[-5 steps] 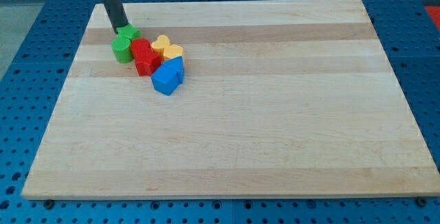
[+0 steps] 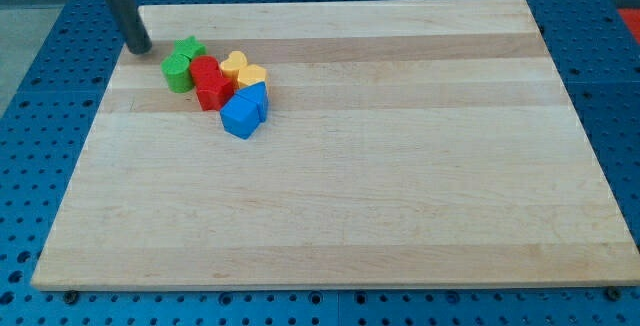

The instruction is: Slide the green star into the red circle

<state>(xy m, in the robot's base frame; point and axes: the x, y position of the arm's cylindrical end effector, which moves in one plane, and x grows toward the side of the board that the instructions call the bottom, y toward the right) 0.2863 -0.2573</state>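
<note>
Green star (image 2: pixel 188 48) sits just to the view's right of my tip (image 2: pixel 142 48), a small gap between them, no contact. No jaws on this rig, just a straight dark rod, so nothing to open or close. Star's lower side is touching a green round block (image 2: pixel 178 70), and its right side is against or just beside the red circle (image 2: pixel 205 69); can't tell if there's a hairline gap. Judgement: task looks nearly or already done, so any further push should be short and slow, aimed from the star's upper-left down toward the red circle, centred on the star's body so it doesn't spin off a point. Off-centre contact would likely rotate it or shove the green round block instead. Further right of my tip: a second red block (image 2: pixel 213 94), shape unclear, a yellow heart-like block (image 2: pixel 240 67), and a blue block (image 2: pixel 243 112) with a peaked top, all packed touching. Blocks look like smooth, matte, hard pieces, should slide easily. Board (image 2: pixel 400 166) is pale wood with visible plank grain, on a blue perforated table (image 2: pixel 30 116).
</note>
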